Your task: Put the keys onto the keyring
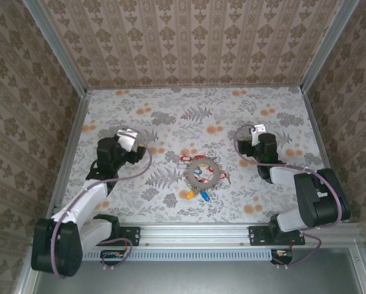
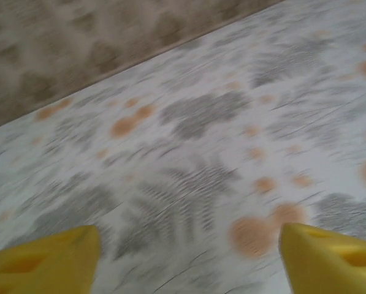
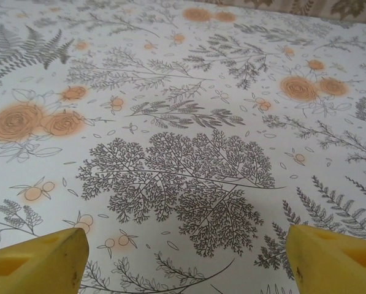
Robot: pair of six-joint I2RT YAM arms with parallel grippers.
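Observation:
The keyring [image 1: 199, 174], a pale toothed ring with a wide hole, lies flat on the floral tabletop between the two arms. Small keys cluster on and around it: a red one [image 1: 186, 157] at its far side, a yellow one [image 1: 190, 195] and a blue one [image 1: 204, 196] at its near side. Whether they are threaded on the ring I cannot tell. My left gripper [image 1: 129, 137] [image 2: 189, 260] is left of the ring, open over bare cloth. My right gripper [image 1: 258, 130] [image 3: 186, 263] is right of the ring, also open and holding nothing.
Patterned walls with metal corner posts [image 1: 317, 46] close in the table [image 1: 170, 110] on three sides. A metal rail [image 1: 195, 236] runs along the near edge, carrying both arm bases. The left wrist view is blurred by motion.

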